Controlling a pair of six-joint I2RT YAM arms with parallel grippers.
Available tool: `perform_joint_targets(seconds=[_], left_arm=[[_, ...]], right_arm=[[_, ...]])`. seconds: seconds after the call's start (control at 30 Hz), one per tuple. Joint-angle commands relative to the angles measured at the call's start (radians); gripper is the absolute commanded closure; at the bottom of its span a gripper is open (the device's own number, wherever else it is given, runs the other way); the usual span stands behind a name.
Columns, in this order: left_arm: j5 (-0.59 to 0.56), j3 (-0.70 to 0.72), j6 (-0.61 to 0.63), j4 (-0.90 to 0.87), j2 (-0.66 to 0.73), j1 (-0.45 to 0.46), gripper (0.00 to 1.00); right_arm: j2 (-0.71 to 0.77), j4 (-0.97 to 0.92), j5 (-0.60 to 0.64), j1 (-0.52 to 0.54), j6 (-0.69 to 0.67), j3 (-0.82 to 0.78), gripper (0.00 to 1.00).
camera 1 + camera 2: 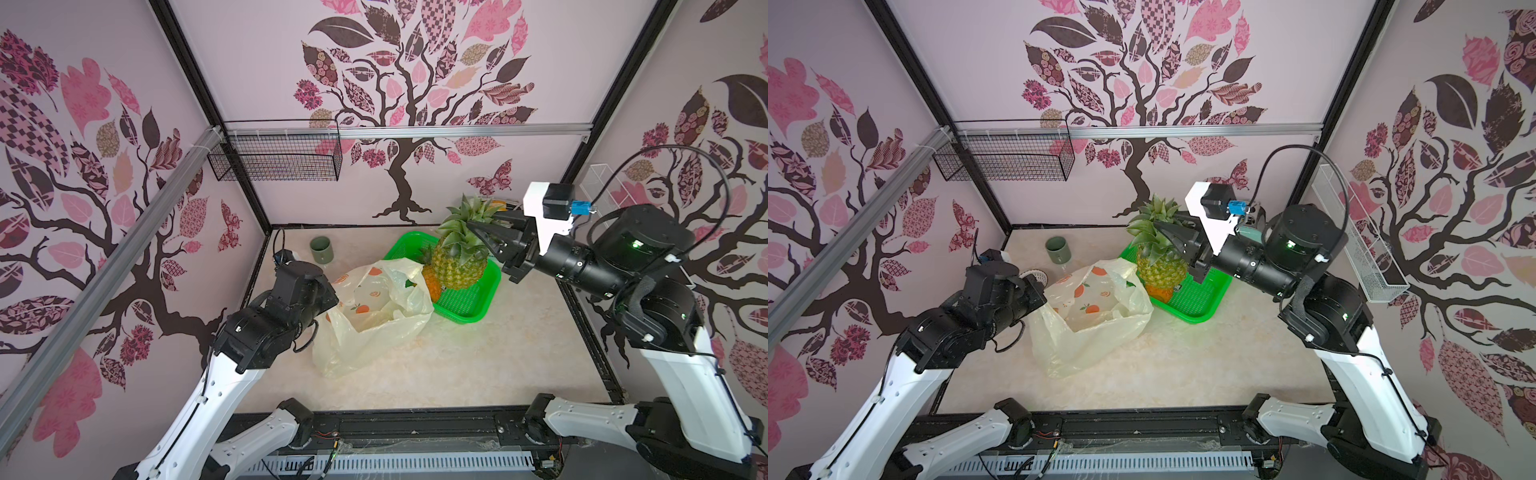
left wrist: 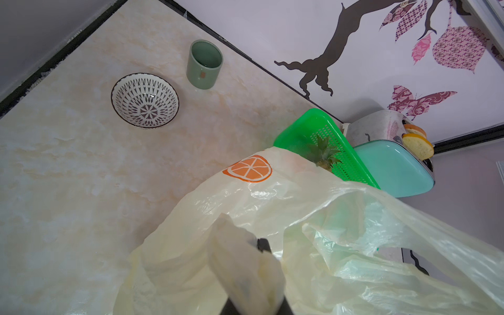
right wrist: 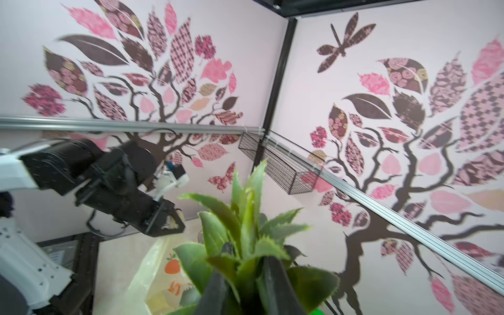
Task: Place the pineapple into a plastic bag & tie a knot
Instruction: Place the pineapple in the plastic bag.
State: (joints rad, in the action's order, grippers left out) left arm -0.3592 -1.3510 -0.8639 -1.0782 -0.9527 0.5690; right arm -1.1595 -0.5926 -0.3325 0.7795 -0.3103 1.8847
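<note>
The pineapple stands upright over the green basket; I cannot tell whether its base still touches it. My right gripper is shut on its leafy crown. The plastic bag, pale yellow with orange prints, lies to the basket's left with its mouth gaping upward. My left gripper is shut on a bunch of film at the bag's left rim, and the film wraps its fingers. No knot is in view.
A smaller orange pineapple lies in the basket beside the big one. A green cup and a patterned bowl stand at the back left. A toaster sits behind the basket. A wire basket hangs on the back wall.
</note>
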Motion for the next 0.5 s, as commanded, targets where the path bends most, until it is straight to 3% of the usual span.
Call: perform_joint_targets(seconds=[0.0, 0.23, 0.47], left_arm=[[0.009, 0.002, 0.000, 0.023, 0.011, -0.005, 1.00], [0.016, 0.004, 0.001, 0.026, 0.015, -0.006, 1.00], [0.028, 0.009, 0.012, 0.026, 0.017, -0.006, 1.00]], right_arm=[[-0.086, 0.101, -0.206, 0.013, 0.101, 0.031, 1.00], [-0.194, 0.262, -0.188, 0.103, 0.067, -0.048, 1.00], [-0.247, 0.444, -0.034, 0.107, 0.004, -0.233, 1.00]])
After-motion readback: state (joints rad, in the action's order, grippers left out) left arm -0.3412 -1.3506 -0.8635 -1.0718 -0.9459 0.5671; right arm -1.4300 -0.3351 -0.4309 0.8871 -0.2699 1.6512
